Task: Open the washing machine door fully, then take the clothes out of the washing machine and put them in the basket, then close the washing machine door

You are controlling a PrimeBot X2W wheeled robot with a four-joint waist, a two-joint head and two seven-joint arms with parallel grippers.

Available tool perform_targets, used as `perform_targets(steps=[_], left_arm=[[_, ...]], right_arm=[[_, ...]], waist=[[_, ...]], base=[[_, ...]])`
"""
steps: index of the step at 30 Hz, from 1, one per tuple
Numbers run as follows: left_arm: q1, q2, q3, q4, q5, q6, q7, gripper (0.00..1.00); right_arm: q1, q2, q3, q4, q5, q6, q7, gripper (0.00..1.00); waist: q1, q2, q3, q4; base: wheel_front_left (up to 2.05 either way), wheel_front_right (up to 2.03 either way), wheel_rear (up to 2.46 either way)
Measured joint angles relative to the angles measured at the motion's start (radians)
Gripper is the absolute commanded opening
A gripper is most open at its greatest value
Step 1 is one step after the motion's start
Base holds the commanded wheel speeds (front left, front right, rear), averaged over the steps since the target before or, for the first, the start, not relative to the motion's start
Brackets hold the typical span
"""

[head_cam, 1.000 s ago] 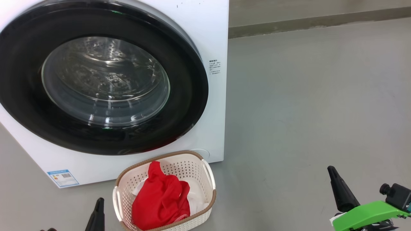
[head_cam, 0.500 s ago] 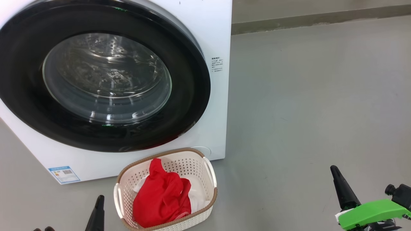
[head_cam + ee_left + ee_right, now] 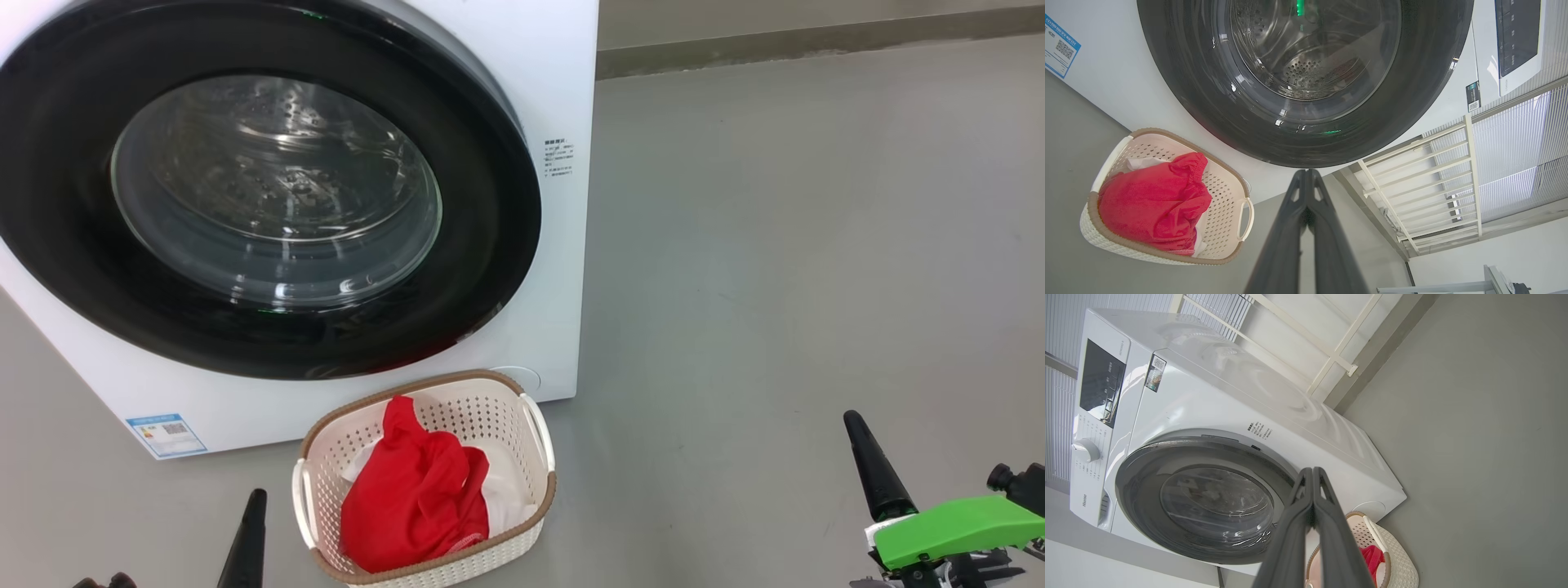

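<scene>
Frontally, we see the door (image 3: 73, 269) shut, the basket (image 3: 424, 387) of clothes (image 3: 412, 498) near its lower edge; left end effector (image 3: 259, 496) and right end effector (image 3: 851, 418) pressed together, empty; floor (image 3: 775, 245) open rightward.

Red and white clothes (image 3: 416, 498), cream perforated basket (image 3: 498, 416) brown-rimmed, white washing machine (image 3: 563, 73), black-rimmed door (image 3: 73, 269).

head camera panned slightly down and left

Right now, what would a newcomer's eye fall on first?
The washing machine door, a huge glossy black ring around a glass bowl, sits shut on the white washing machine at the head view's upper left. Just below it on the grey floor, bright red clothes lie heaped in the cream basket.
</scene>
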Motion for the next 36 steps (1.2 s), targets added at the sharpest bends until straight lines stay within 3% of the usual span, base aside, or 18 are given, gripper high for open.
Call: perform_targets(steps=[36], left_arm=[[-0.06, 0.002, 0.008, 0.021, -0.4, 0.0, 0.102, 0.0]], right_arm=[[-0.039, 0.035, -0.085, 0.005, 0.335, 0.0, 0.107, 0.0]], waist=[[0.0, 0.0, 0.03, 0.023]], base=[[0.0, 0.0, 0.0]])
